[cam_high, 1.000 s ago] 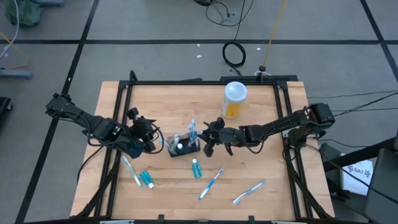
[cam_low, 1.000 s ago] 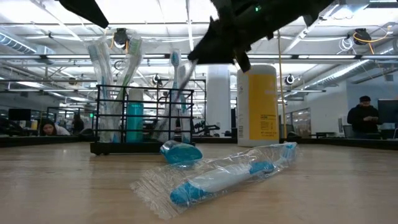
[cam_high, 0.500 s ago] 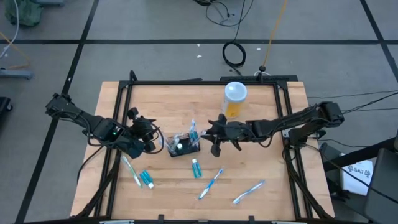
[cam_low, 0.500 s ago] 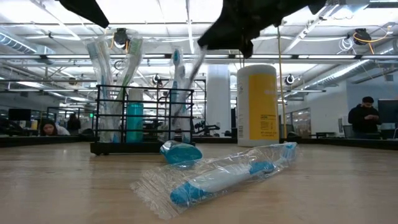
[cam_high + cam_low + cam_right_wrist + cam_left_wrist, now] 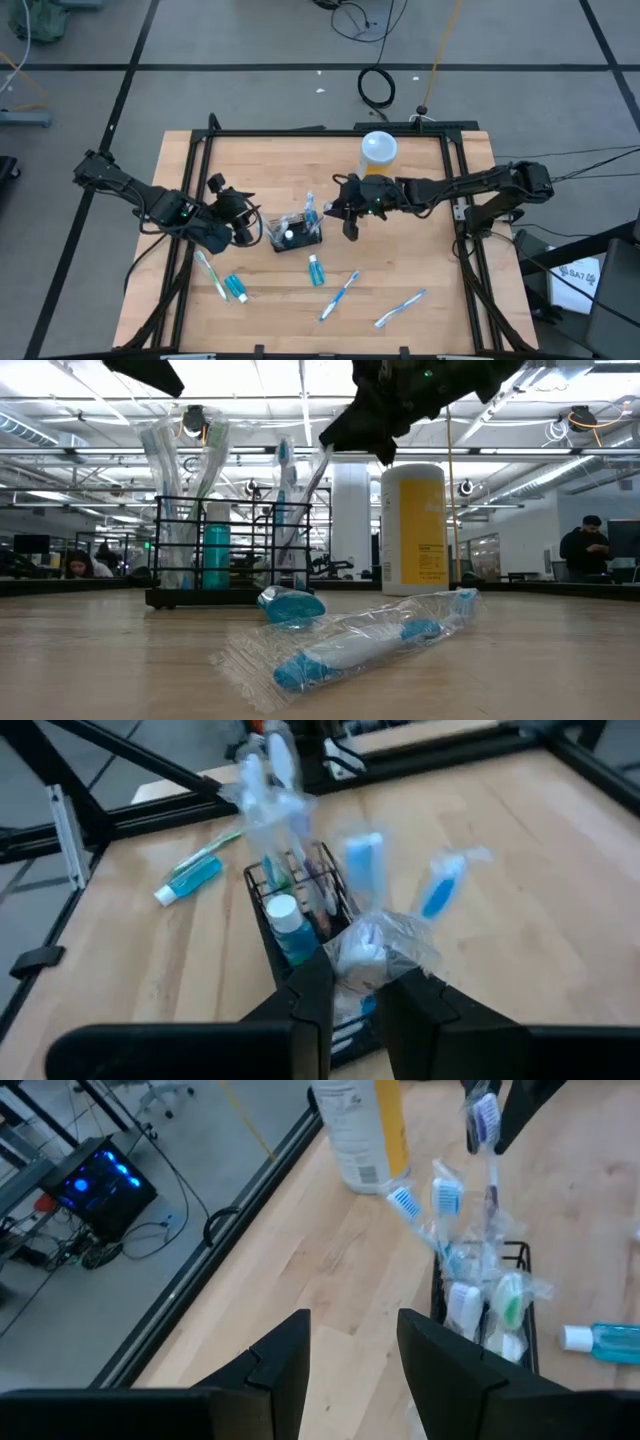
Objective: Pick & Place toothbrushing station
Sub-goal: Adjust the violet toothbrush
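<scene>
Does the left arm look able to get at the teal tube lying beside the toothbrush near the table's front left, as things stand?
Probably yes. The left gripper is open, and the teal tube lies uncovered near it.

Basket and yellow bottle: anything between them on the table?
High view: only the right pincer, hanging over bare wood between the basket and the yellow bottle.
</scene>
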Controlling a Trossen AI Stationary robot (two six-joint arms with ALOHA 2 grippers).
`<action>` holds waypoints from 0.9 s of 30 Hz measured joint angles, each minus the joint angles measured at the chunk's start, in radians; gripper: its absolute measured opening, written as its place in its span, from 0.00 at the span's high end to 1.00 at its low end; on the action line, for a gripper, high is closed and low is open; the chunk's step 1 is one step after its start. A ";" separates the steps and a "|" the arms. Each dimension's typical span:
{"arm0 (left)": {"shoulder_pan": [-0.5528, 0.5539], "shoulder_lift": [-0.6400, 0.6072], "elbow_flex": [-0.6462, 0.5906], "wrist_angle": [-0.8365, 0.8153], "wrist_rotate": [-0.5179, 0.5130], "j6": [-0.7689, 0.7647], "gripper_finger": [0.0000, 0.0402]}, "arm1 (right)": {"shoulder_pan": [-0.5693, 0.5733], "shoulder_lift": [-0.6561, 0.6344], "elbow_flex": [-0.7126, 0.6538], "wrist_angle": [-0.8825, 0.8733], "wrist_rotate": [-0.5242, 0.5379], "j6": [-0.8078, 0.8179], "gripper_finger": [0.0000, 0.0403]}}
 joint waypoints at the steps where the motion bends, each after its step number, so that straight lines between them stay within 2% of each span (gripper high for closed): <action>1: 0.000 0.000 0.000 0.009 0.000 0.009 0.60 | 0.001 0.000 0.000 0.011 -0.004 -0.014 0.88; 5: 0.000 0.000 0.000 0.034 0.000 0.039 0.60 | 0.000 0.001 0.000 0.086 -0.071 -0.033 0.88; 13: 0.032 0.000 0.000 0.038 0.001 0.031 0.60 | 0.008 0.001 0.005 0.064 -0.071 -0.057 0.88; 22: 0.075 0.000 0.000 0.039 0.003 0.011 0.60 | 0.012 0.096 0.266 -0.263 -0.069 -0.182 0.88; 27: 0.086 0.000 0.000 0.039 0.007 0.002 0.60 | 0.012 0.181 0.315 -0.344 -0.072 -0.193 0.88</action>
